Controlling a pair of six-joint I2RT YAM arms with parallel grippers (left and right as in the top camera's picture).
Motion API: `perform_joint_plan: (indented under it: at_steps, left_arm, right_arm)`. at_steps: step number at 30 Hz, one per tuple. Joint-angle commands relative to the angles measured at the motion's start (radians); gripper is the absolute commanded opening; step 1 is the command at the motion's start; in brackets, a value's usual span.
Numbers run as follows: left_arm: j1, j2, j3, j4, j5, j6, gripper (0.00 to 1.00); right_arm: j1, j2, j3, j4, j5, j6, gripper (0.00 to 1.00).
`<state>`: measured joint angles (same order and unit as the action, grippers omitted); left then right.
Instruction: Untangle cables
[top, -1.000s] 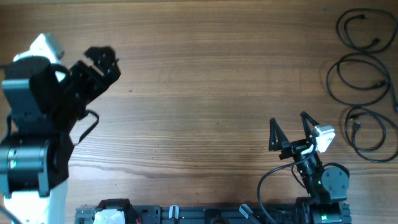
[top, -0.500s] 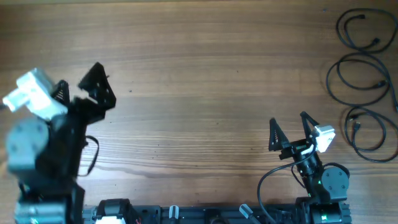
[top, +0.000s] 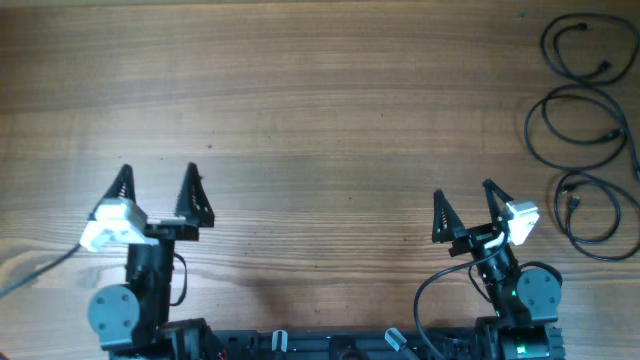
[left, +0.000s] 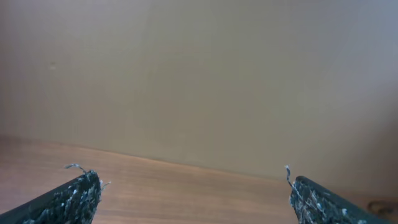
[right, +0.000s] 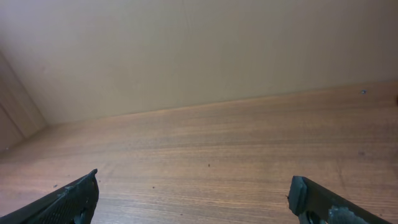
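Observation:
Three thin black cables lie as separate loose loops at the table's far right in the overhead view: one at the top (top: 590, 47), one in the middle (top: 580, 127), one lower (top: 592, 212). My left gripper (top: 158, 176) is open and empty near the front left, far from them. My right gripper (top: 462, 200) is open and empty near the front right, left of the lowest loop. The left wrist view shows open fingertips (left: 189, 186) over bare wood. The right wrist view shows open fingertips (right: 193, 190) over bare wood. A bit of dark cable shows at the lower right edge of the left wrist view.
The wooden table (top: 320, 130) fills the overhead view. The arm bases and a black rail (top: 330, 345) sit along the front edge. A plain beige wall (right: 186, 50) stands beyond the table's far edge in the wrist views.
My left arm has swung down from the far left to the front left, and its gripper now points away from the front edge, open. The right arm and the cables have not moved.

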<state>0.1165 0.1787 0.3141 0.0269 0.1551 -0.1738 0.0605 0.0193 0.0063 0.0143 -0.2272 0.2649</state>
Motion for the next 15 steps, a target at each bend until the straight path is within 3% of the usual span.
perform_joint_plan:
  at_steps: [1,5,15]
  left_arm:
    - [0.006,-0.089,-0.111,0.008,0.014,0.116,1.00]
    - [0.006,-0.169,-0.206,0.011,0.004,0.115,1.00]
    - [0.003,-0.175,-0.309,-0.038,0.004,0.114,1.00]
  right_arm:
    - [0.005,-0.012,-0.001,0.003,-0.001,0.008,1.00]
    - [0.005,-0.012,-0.001,0.003,-0.001,0.008,1.00]
    - [0.005,-0.012,-0.001,0.003,-0.001,0.008,1.00]
